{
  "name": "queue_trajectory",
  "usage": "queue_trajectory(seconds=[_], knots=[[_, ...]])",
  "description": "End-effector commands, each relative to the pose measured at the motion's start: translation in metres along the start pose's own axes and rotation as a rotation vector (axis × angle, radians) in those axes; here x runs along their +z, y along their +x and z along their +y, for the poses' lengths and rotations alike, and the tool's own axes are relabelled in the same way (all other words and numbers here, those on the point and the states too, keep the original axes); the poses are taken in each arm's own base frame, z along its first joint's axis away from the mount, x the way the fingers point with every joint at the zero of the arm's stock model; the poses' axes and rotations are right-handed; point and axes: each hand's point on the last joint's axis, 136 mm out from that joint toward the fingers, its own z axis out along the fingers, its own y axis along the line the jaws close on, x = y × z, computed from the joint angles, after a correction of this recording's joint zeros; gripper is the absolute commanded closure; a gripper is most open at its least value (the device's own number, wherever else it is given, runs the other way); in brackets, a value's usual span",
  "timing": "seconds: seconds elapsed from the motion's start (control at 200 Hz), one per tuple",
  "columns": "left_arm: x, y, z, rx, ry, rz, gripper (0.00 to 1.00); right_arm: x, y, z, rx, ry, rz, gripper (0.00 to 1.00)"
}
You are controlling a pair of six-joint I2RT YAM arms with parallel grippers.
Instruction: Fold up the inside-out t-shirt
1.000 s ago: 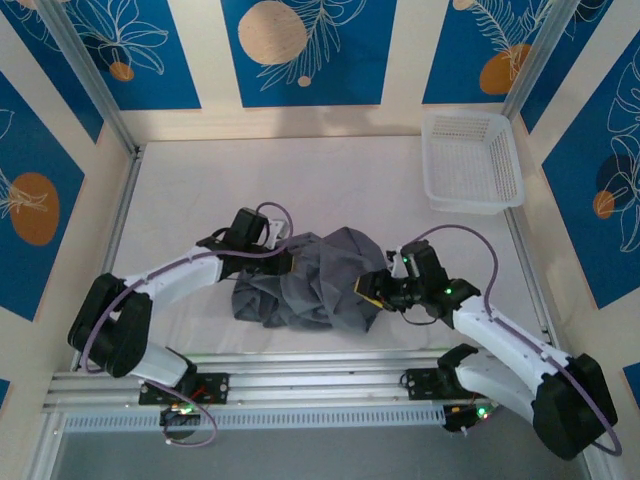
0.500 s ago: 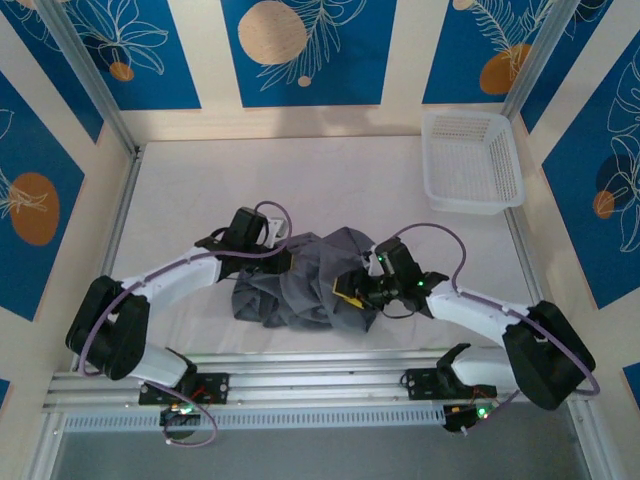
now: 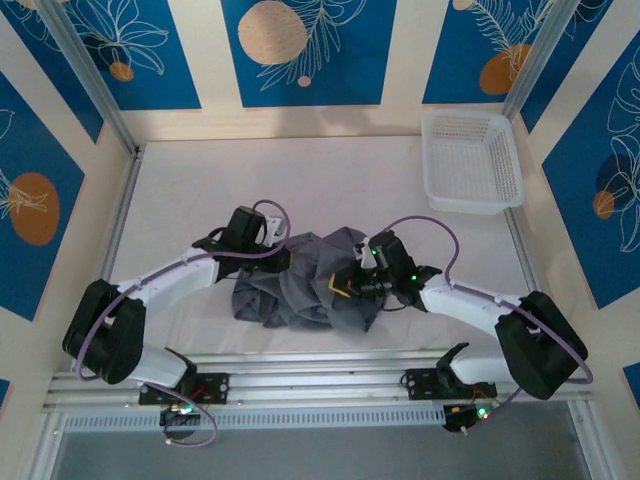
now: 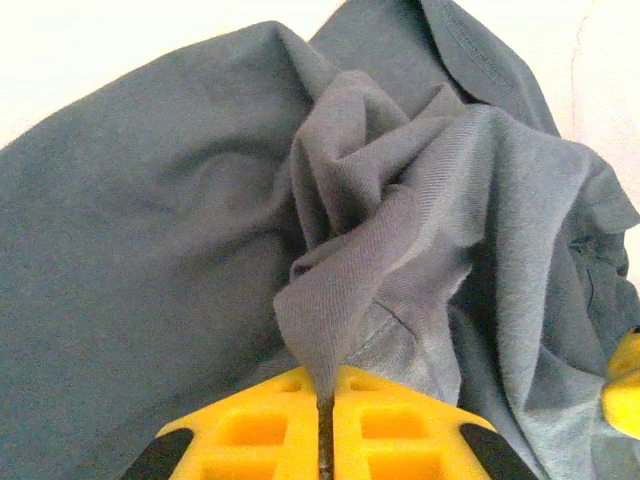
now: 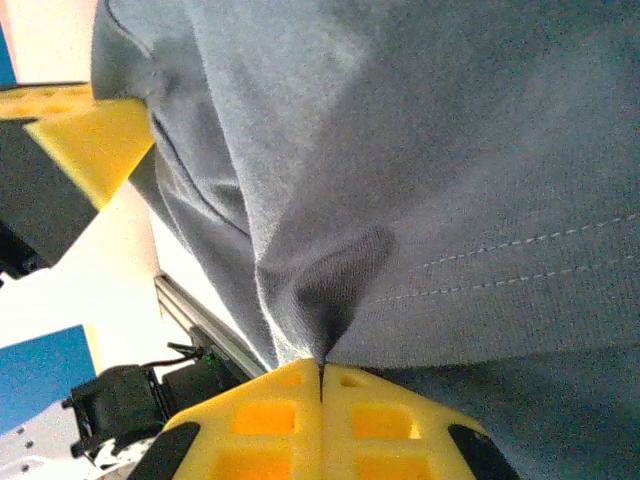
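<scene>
Left wrist view showed the left hand [image 4: 325, 400] clenched on a thin ridge of the t-shirt [image 4: 200, 200], the cloth rising in a peak out of the shut jaws. In the right wrist view, the right hand [image 5: 320, 375] was likewise clamped on a small pucker of grey fabric just below a line of stitching.

The step appeared to be opening the heap out so that it could be laid flat before any fold. To do it well, the two hands would probably need to draw apart evenly and low over the bench [image 3: 200, 180], with neither pinch loosened, since each held only a little cloth (a sharp tug could pull it free). Which parts of the shirt were gripped could not be told. If the grips were on different layers, the cloth might twist rather than spread, so a slow pull with a watch on the seams seemed wise.

From the top external view, the shirt lay bunched in a crumpled mound near the front of the bench, between the two arms and well apart from the white basket [image 3: 470, 160] at the far right corner. It was plain slate grey, soft and deeply creased, with a hem and stitched seams showing and no sleeve or neck clearly laid out.
</scene>
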Motion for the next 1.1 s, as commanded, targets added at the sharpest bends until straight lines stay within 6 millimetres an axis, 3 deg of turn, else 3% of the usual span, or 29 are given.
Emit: queue_trajectory(seconds=[0.0, 0.17, 0.265, 0.42, 0.795, 0.875, 1.005, 1.095], knots=[[-0.011, -0.001, 0.018, -0.027, -0.053, -0.021, 0.9, -0.03, -0.016, 0.031, -0.1, -0.039, -0.1, 1.0], [-0.038, -0.015, 0.033, -0.075, -0.05, -0.084, 0.9, -0.133, -0.062, 0.045, -0.168, -0.032, -0.456, 1.0], [-0.048, -0.024, 0.025, -0.071, -0.004, -0.121, 0.9, -0.156, -0.067, 0.047, -0.172, -0.048, -0.482, 1.0], [-0.056, -0.034, 0.005, -0.066, 0.093, -0.171, 0.9, -0.142, -0.058, 0.042, -0.146, -0.091, -0.404, 1.0], [-0.069, -0.027, 0.01, -0.068, 0.06, -0.215, 0.75, -0.123, -0.039, 0.019, -0.138, -0.069, -0.331, 1.0], [-0.07, -0.027, 0.008, -0.066, 0.069, -0.224, 0.7, -0.102, -0.018, 0.014, -0.152, -0.085, -0.235, 1.0], [-0.068, -0.024, 0.012, -0.068, 0.054, -0.223, 0.67, -0.055, 0.048, 0.012, -0.269, -0.112, -0.027, 1.0], [-0.067, -0.024, 0.013, -0.073, 0.054, -0.225, 0.67, -0.037, 0.075, 0.001, -0.325, -0.04, 0.038, 0.97]])
